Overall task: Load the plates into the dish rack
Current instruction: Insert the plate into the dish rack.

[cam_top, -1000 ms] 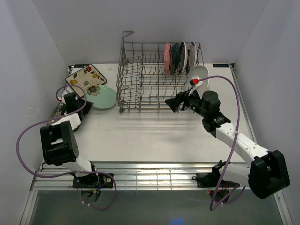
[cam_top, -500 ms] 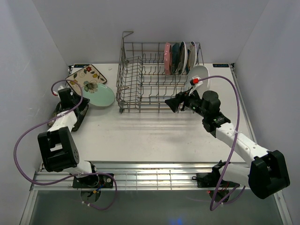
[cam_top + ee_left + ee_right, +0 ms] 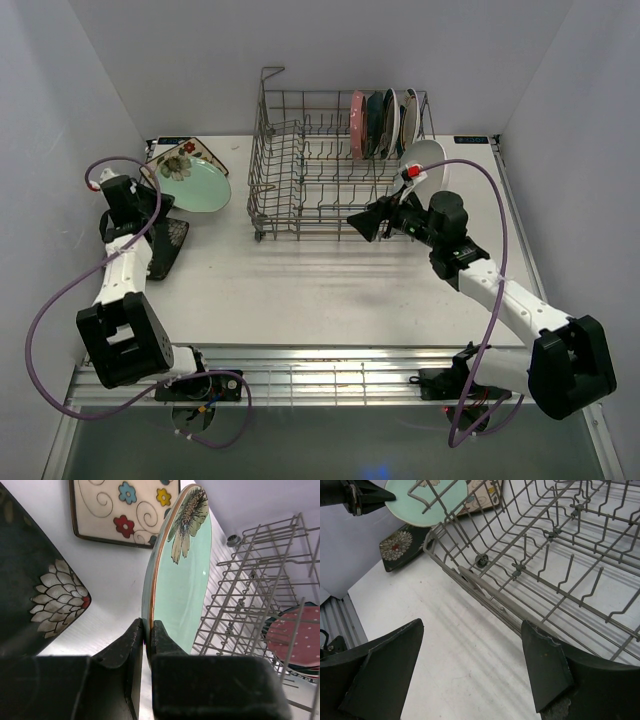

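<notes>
The left arm point(image 3: 120, 270) reaches to the far left, and the left gripper point(image 3: 147, 627) is pinched tight on the rim of the mint plate point(image 3: 182, 580). The right arm point(image 3: 500, 295) stretches far and leftward, the right gripper point(image 3: 472, 625) pointing left with its jaws wide apart.

From above I see only a corner of the cream floral plate point(image 3: 172, 153) behind the mint plate point(image 3: 195, 185), and my left arm point(image 3: 128, 262) covers part of the dark floral plate point(image 3: 172, 245). The plates point(image 3: 383, 122) standing in the dish rack point(image 3: 300, 190) overlap; I cannot count them.
</notes>
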